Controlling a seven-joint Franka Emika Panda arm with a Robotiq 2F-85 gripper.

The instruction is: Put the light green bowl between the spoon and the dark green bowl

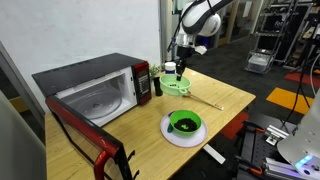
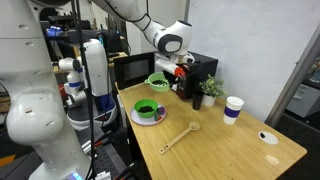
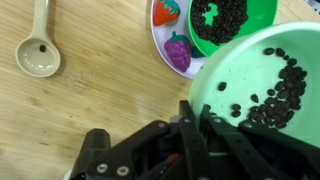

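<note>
My gripper (image 3: 196, 118) is shut on the rim of the light green bowl (image 3: 262, 85), which holds dark beans. In both exterior views the bowl (image 1: 178, 86) (image 2: 157, 79) hangs well above the table near the microwave, under the gripper (image 1: 177, 70) (image 2: 166, 69). The dark green bowl (image 1: 185, 122) (image 2: 148, 108) (image 3: 232, 20) sits on a white plate (image 1: 170, 135) (image 2: 134, 117) (image 3: 158, 35). The pale spoon (image 1: 207, 100) (image 2: 180, 137) (image 3: 38, 48) lies flat on the wood, apart from the plate.
A microwave (image 1: 95, 90) with its red door open stands at the table's end. A toy strawberry (image 3: 165, 11) and grapes (image 3: 178, 50) lie on the plate. A paper cup (image 2: 233, 108) and a small plant (image 2: 210, 89) are on the table.
</note>
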